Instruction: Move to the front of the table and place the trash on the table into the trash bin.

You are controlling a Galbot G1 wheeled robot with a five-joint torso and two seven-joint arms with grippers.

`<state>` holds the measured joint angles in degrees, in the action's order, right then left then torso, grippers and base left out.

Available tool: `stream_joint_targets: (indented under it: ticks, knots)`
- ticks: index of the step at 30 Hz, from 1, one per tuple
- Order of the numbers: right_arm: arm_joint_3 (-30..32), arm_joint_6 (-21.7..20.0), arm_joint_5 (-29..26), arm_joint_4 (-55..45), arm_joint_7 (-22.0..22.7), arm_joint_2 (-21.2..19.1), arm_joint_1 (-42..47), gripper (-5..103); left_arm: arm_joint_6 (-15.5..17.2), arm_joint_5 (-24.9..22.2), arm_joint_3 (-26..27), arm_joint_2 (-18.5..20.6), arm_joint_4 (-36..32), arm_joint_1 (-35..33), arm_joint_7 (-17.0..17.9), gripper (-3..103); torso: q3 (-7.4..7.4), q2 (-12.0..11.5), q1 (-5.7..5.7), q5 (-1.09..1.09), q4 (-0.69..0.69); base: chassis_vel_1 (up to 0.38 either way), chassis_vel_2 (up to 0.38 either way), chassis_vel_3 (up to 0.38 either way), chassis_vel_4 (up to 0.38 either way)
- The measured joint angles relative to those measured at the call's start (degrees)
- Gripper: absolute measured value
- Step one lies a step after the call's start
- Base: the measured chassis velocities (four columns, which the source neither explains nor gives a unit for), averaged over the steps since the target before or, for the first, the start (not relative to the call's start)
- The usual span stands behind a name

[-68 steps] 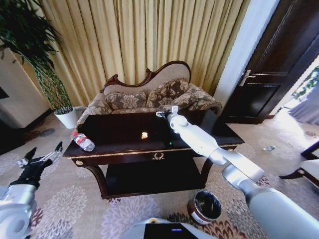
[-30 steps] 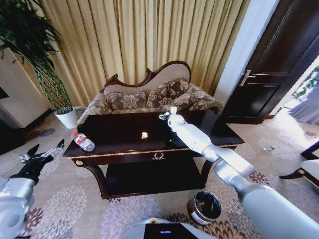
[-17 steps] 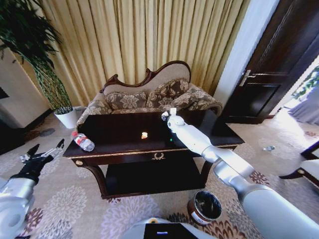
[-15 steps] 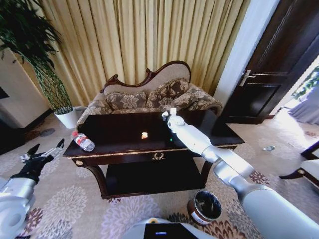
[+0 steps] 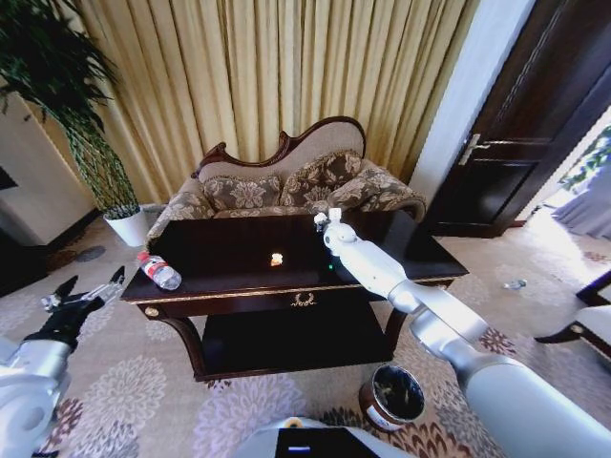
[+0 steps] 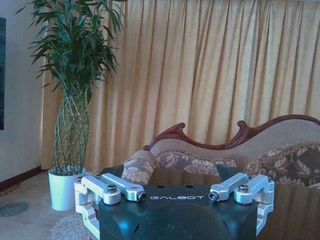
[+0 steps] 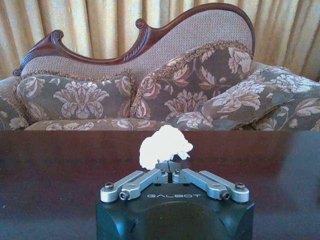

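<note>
The table (image 5: pixel 239 250) is taken as the landmark: a dark, glossy top with gold edge trim, a gold emblem (image 5: pixel 304 300) on its front and a lower shelf (image 5: pixel 286 345) beneath. Over the far part of the table top, toward the sofa (image 5: pixel 286 186) behind it, the right gripper (image 5: pixel 323 219) is held above the surface, its arm stretched across the table's right half. In the right wrist view its fingers (image 7: pixel 150 176) are seen drawn together, pinched on a white crumpled scrap (image 7: pixel 162 146) that stands up from the tips, still down at the table top (image 7: pixel 60 165).

On the table's left end, close to the front edge, a clear plastic bottle (image 5: pixel 158 270) with a red cap and red-white label is laid on its side. Near the middle of the table top a small yellowish scrap (image 5: pixel 277 259) is seen, apart from both the bottle and the right gripper.

The trash bin (image 5: pixel 392 397) is stood on the patterned carpet in front of the table, off its right front corner, with its black inside turned up and a white label on its side.

The left gripper (image 5: pixel 84 297) is held low, off the table's left end and well apart from the bottle; its fingers (image 6: pixel 117 189) are spread wide and nothing is held between them. A plant in a white pot (image 5: pixel 129 227) is stood beyond the table's left end, before the gold curtains (image 5: pixel 267 76).
</note>
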<state>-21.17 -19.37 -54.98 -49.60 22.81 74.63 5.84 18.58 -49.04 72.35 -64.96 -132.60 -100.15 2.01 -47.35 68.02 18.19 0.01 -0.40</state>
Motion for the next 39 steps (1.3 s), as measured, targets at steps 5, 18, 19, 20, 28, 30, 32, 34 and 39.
stream_joint_targets:
  ticks: [5, 18, 19, 20, 28, 30, 32, 34, 39]
  knots:
    - [0.5, 0.5, -0.2, -2.2, 0.8, -0.8, 0.4, 0, -0.1, 0.0, -0.3, 0.1, 0.3, 0.1, 0.0, 100, 0.0, 0.0, 0.0, 0.0, 0.0, 0.0, 0.0, 0.0, 0.0]
    - [2.8, 5.2, 4.2, -27.4, 4.8, -11.9, 5.5, 0, -1.9, -0.6, -1.4, 3.0, 3.0, 1.8, -1.2, 100, 0.0, 0.0, 0.0, 0.0, 0.0, 0.0, 0.0, 0.0, 0.0]
    - [3.5, 5.3, 4.0, -31.8, 6.1, -14.4, 7.0, 0, -2.1, -0.5, -2.2, 3.5, 3.4, 2.4, -1.4, 100, 0.0, 0.0, 0.0, 0.01, 0.0, 0.0, 0.0, 0.0, 0.0]
    - [4.3, 5.3, 3.7, -34.7, 6.9, -16.3, 8.3, 0, -2.2, -0.4, -2.8, 3.9, 3.6, 2.9, -1.5, 100, 0.0, 0.0, 0.0, 0.01, -0.01, 0.0, 0.0, 0.0, 0.0]
    - [10.6, 5.6, 5.0, -42.7, 8.2, -23.9, 16.3, 0, -2.2, -0.7, -5.7, 6.7, 3.9, 5.2, -1.4, 100, 0.0, 0.0, 0.0, 0.02, -0.02, 0.0, 0.0, 0.0, 0.0]
    - [13.8, 5.6, 5.0, -45.8, 8.3, -26.7, 20.4, 0, -2.1, -1.1, -6.7, 8.3, 4.3, 6.0, -1.2, 100, 0.0, 0.0, 0.0, 0.03, 0.01, 0.0, 0.0, 0.0, 0.0]
    - [15.2, 5.5, 5.0, -47.0, 8.3, -28.0, 22.2, 0, -2.1, -1.2, -7.0, 8.9, 4.5, 6.3, -1.0, 100, 0.0, 0.0, 0.0, 0.03, 0.0, 0.0, 0.0, 0.0, 0.0]
    - [19.2, 5.3, 4.8, -50.0, 7.5, -30.8, 26.8, 0, -2.0, -1.5, -8.3, 10.4, 5.1, 7.3, -0.2, 100, 0.01, 0.0, 0.0, 0.01, 0.0, 0.0, 0.0, 0.0, 0.0]
    - [24.1, 5.4, 4.7, -52.2, 6.3, -33.0, 31.8, 0, -1.9, -1.5, -9.7, 11.3, 5.3, 8.0, 0.3, 100, 0.0, 0.0, 0.0, 0.01, 0.01, 0.0, 0.0, 0.0, 0.0]
